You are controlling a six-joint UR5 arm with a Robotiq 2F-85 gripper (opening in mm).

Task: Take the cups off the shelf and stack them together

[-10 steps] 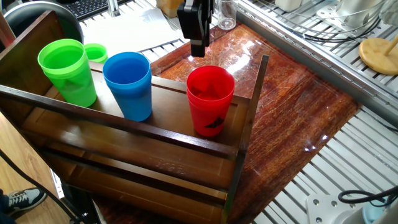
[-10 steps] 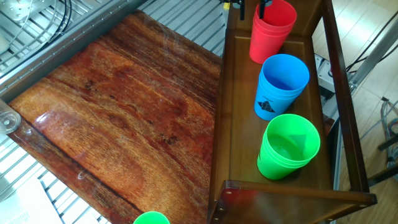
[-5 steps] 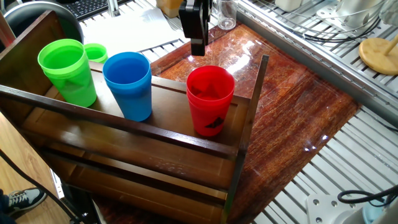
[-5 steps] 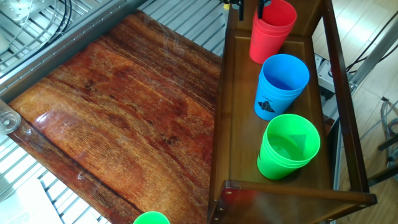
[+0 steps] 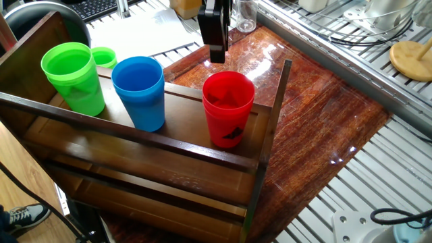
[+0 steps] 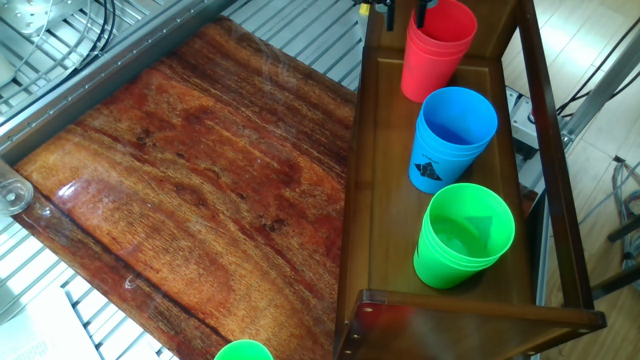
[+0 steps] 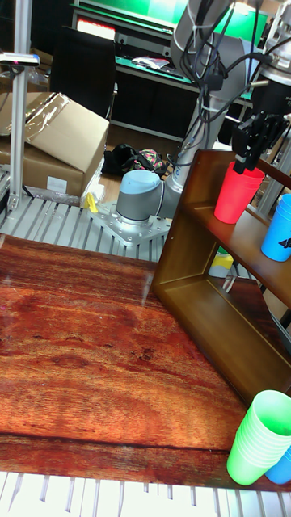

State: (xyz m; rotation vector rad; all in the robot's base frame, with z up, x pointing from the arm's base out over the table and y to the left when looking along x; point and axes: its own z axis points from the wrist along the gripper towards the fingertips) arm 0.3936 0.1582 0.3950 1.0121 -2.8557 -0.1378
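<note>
Three cups stand in a row on the top board of the dark wooden shelf (image 5: pixel 169 145): red with a black mark (image 5: pixel 228 108), blue (image 5: pixel 139 91) and bright green (image 5: pixel 73 77). The other fixed view shows the same row: red (image 6: pixel 437 50), blue (image 6: pixel 452 135), green (image 6: pixel 462 235). My gripper (image 7: pixel 247 160) hangs open just above the red cup's (image 7: pixel 238 192) rim on its table side, holding nothing. In the other fixed view its two dark fingertips (image 6: pixel 388 12) show spread at the top edge. In one fixed view the gripper (image 5: pixel 217 57) appears side-on behind the red cup.
A stack of green cups (image 5: pixel 103 57) stands beyond the shelf's far side. The glossy reddish-brown tabletop (image 6: pixel 200 180) lies beside the shelf. A metal grille rack (image 5: pixel 378 40) with cables and a wooden disc borders the table. The arm's grey base (image 7: pixel 137 202) sits behind the shelf.
The gripper has stayed above the red cup. The three cups have not moved.
</note>
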